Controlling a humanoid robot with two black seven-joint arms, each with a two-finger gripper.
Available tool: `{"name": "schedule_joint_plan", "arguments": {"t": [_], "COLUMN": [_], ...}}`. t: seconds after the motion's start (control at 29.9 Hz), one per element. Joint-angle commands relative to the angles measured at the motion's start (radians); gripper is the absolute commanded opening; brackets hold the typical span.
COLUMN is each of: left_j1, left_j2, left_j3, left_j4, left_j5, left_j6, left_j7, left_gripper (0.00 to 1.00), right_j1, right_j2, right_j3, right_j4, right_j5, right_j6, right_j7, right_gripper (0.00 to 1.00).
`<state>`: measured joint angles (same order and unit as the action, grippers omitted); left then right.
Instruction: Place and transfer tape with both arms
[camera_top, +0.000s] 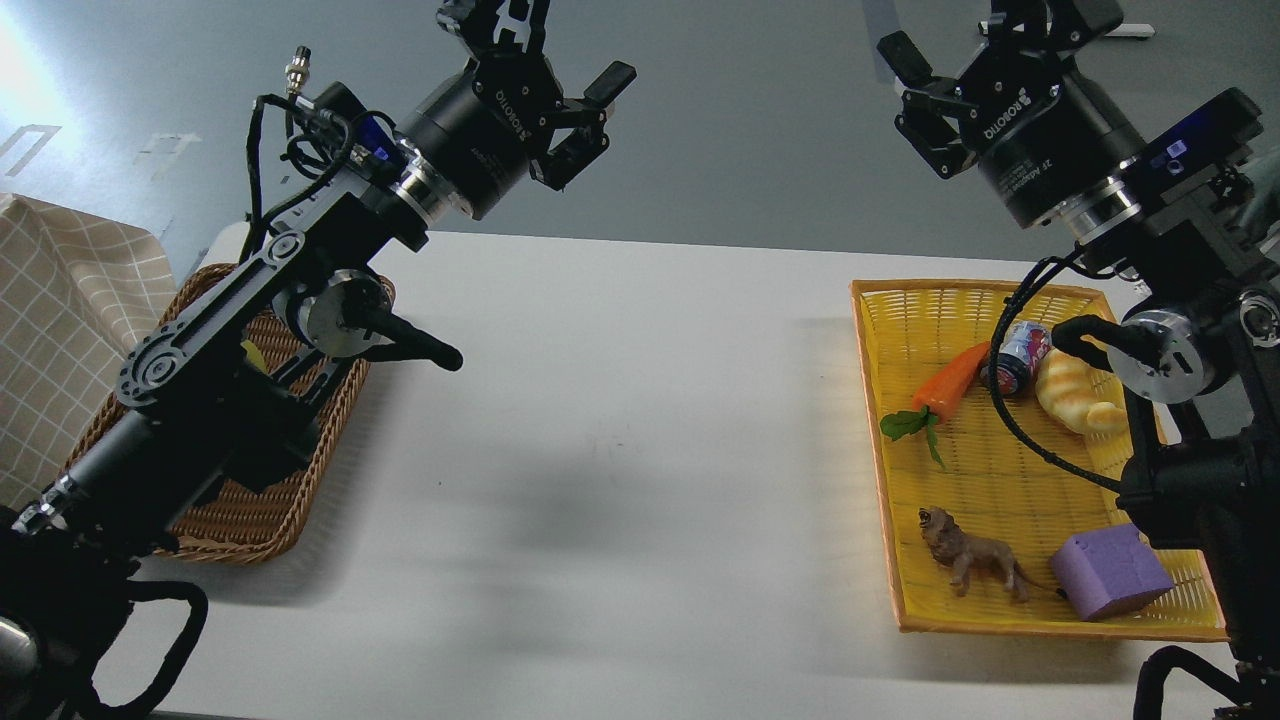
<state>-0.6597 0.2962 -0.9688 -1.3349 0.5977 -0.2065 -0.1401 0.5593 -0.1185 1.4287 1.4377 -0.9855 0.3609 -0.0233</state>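
Note:
The yellow tape (251, 354) lies in the brown wicker basket (240, 540) at the table's left; only a small yellow sliver shows behind my left arm. My left gripper (545, 48) is raised high above the table's far edge, right of the basket, open and empty. My right gripper (945, 35) is raised above the far end of the yellow basket (872, 420), open and empty, with its upper finger cut off by the top of the view.
The yellow basket holds a carrot (950, 380), a small can (1015, 352), a croissant-shaped bread (1075, 402), a lion figure (968, 556) and a purple block (1108, 575). A checked cloth (60, 330) hangs at the far left. White table (620, 450) lies between the baskets.

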Motion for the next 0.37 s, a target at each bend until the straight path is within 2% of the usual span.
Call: {"name": "schedule_joint_plan", "arguments": {"t": [0.0,0.17,0.33], "left_j1": [0.08,0.143,0.144], "left_j2": [-0.04,-0.065,-0.068], "left_j3": [-0.057,-0.11,-0.116], "left_j4": [-0.015,-0.027,-0.026], "left_j5": [0.019,0.043,0.077], "left_j6": [-0.016,-0.021,-0.022], "left_j7": [0.002,0.011,0.013], "left_gripper": [0.98,0.98,0.98], "right_j1": [0.011,0.01,0.007], "right_j2": [0.028,0.071,0.072], "right_j3": [-0.004,-0.01,-0.013], "right_j4": [0.0,0.001,0.017], "right_j5": [0.002,0.001,0.004], "right_j6": [-0.002,-0.003,0.0], "right_j7": [-0.007,-0.006,0.005], "right_gripper": [1.0,1.0,1.0]}}
